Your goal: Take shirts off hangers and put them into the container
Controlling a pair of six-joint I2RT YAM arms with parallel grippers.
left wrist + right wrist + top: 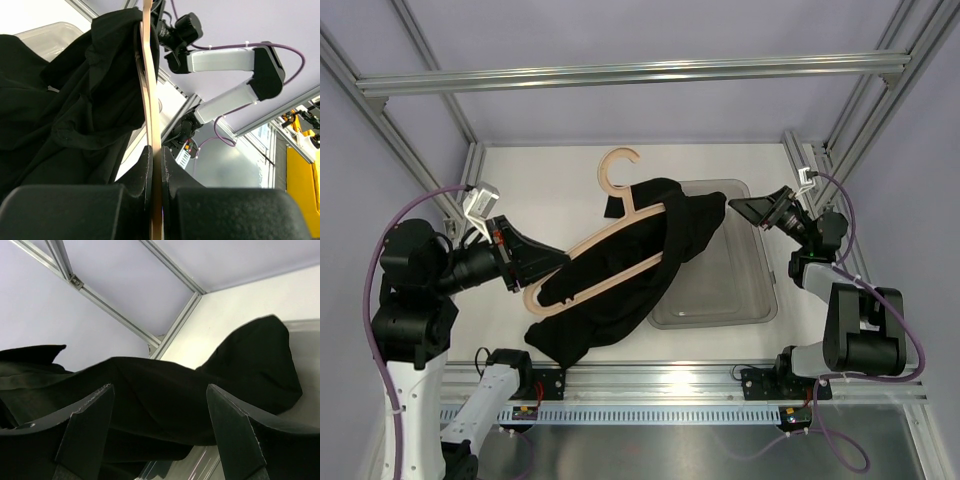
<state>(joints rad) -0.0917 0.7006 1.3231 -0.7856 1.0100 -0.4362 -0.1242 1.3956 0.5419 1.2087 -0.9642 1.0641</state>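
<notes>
left gripper (156,165): jaws pinching the tan wooden hanger (610,245)
right gripper (160,410): jaws spread, nothing held
black fabric shirt (620,290): partly over the clear plastic bin (740,290)

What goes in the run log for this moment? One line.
left gripper: shut on hanger | right gripper: open by shirt | bin: empty

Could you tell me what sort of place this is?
Probably a robotics lab test cell: a white table boxed in by an aluminium frame with plain walls, and two arms bolted at its edge, working a shirt.
</notes>
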